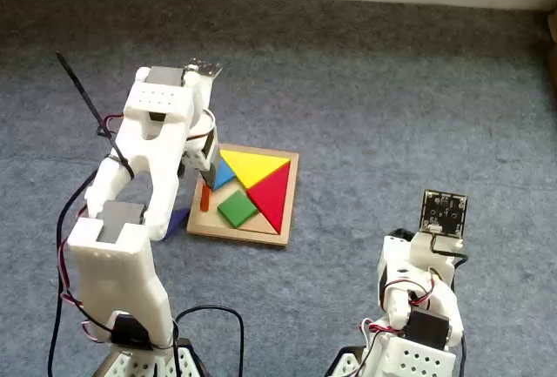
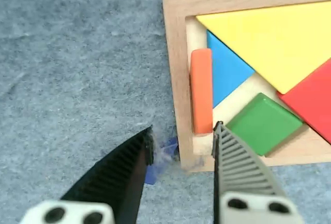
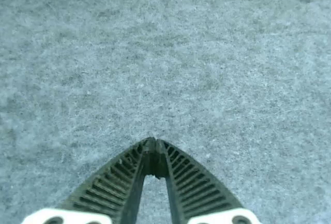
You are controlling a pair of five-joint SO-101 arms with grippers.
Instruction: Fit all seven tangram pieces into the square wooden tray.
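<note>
The square wooden tray lies on the carpet with a yellow triangle, a red triangle, a green square and a light blue triangle in it. An orange piece stands on edge against the tray's wall. A dark blue piece lies outside the tray at its corner. My left gripper is open and straddles that corner wall, one finger outside above the dark blue piece, the other by the orange piece's end. My right gripper is shut over bare carpet.
Grey carpet surrounds the tray on all sides. The right arm sits folded near the front, well away from the tray. The left arm hangs over the tray's left side and hides part of it.
</note>
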